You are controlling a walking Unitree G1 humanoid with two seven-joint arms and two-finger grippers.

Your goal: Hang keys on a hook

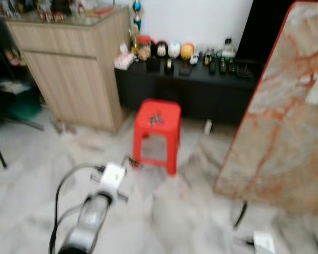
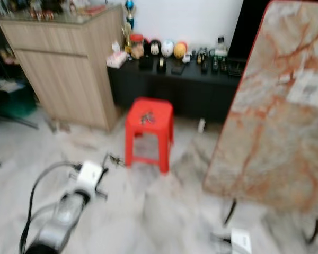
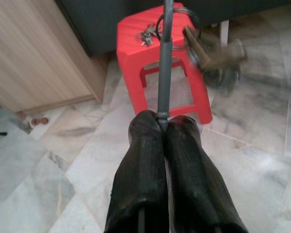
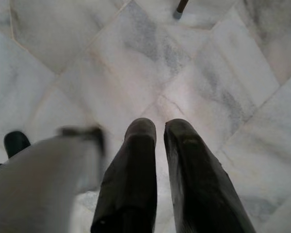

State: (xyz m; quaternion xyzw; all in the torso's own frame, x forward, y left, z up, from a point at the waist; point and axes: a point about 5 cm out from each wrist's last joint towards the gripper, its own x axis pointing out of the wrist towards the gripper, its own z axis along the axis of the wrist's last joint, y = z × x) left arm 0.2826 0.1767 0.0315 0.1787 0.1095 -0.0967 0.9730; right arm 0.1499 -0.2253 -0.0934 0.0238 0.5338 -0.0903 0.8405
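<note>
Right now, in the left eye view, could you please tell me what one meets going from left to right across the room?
Wooden cabinet → left pincer, holding a hook → red stool with keys on its seat → marble-patterned panel leaning at the right.

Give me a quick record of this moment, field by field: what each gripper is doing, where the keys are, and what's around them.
left gripper: shut on a thin grey rod with a hook end, held out toward the stool
right gripper: fingers slightly apart, holding nothing, pointing at the marble floor
keys: some hanging from the rod, others lying on top of the red stool
surroundings: wooden cabinet to the stool's left, black low console behind it, marble slab leaning at right
</note>
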